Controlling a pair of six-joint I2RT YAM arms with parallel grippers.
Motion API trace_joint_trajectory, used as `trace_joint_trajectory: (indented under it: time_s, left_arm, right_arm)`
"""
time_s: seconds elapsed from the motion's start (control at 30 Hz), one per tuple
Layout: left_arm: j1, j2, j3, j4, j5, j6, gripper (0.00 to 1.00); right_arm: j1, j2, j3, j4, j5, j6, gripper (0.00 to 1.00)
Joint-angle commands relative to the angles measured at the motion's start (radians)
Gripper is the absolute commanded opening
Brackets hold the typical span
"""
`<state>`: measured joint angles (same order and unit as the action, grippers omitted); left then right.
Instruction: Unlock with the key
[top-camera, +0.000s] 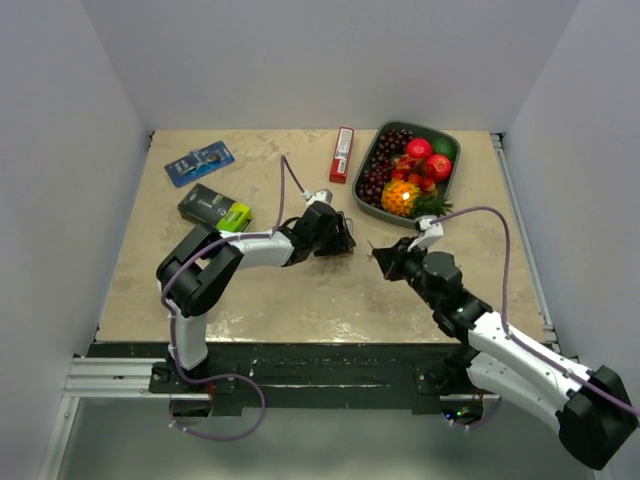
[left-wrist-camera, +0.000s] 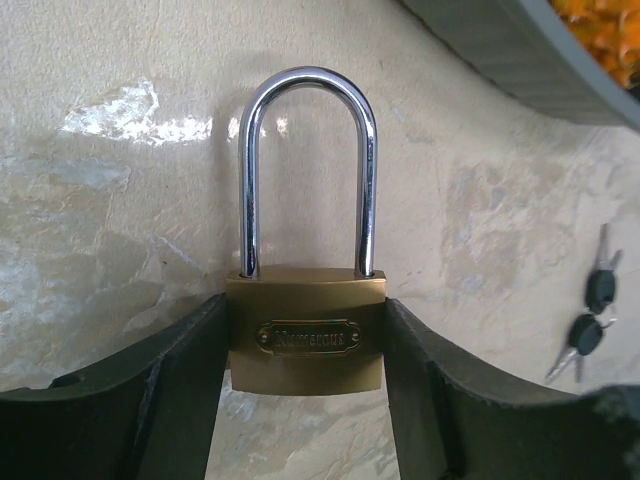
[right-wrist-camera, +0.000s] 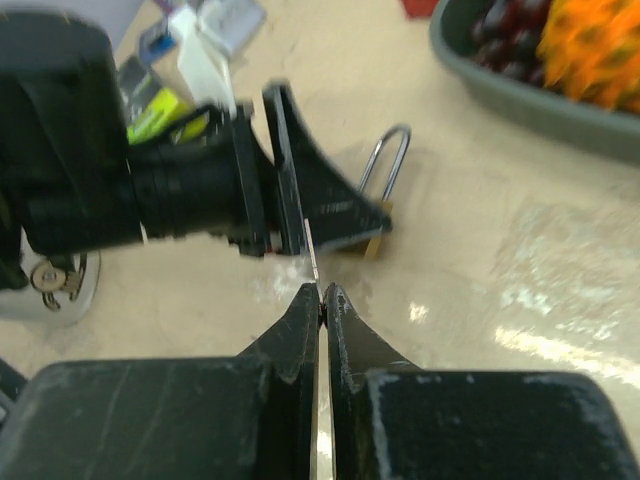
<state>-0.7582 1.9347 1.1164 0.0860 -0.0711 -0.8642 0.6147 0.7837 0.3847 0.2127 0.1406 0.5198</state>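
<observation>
A brass padlock (left-wrist-camera: 305, 335) with a steel shackle (left-wrist-camera: 310, 80) stands clamped by its sides between the dark fingers (left-wrist-camera: 170, 400) of my left gripper (left-wrist-camera: 305, 312), low over the table. In the top view that gripper (top-camera: 342, 236) is at the table's middle. My right gripper (top-camera: 383, 258) sits just right of it, pointing at it. Its jaws are shut on a key, whose thin blade (right-wrist-camera: 313, 252) sticks out from the tips (right-wrist-camera: 322, 292) toward the left gripper and the padlock (right-wrist-camera: 378, 238). Two black-headed keys (left-wrist-camera: 590, 315) show to the padlock's right.
A grey tray (top-camera: 456, 152) of fruit stands at the back right, its rim (left-wrist-camera: 520, 60) close behind the padlock. A red packet (top-camera: 342, 153) lies beside it. A blue pack (top-camera: 199, 163) and a black-and-green box (top-camera: 213, 207) lie at the back left.
</observation>
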Motion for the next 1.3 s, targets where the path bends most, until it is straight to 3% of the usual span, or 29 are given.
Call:
trace_joint_trajectory:
  time_s: [0.0,0.53,1.27]
  left_arm:
    - [0.026,0.021,-0.095,0.073,0.062,-0.107,0.0]
    - [0.036,-0.002,-0.201,0.231,0.116,-0.216,0.0]
    - [0.037,-0.025,-0.24,0.264,0.117,-0.237,0.0]
  right_arm:
    - [0.086,0.067,-0.069,0.226,0.07,0.063,0.0]
    - [0.154,0.528,-0.138,0.645,0.148,0.155,0.0]
    - [0.16,0.704,-0.081,0.68,0.198,0.192,0.0]
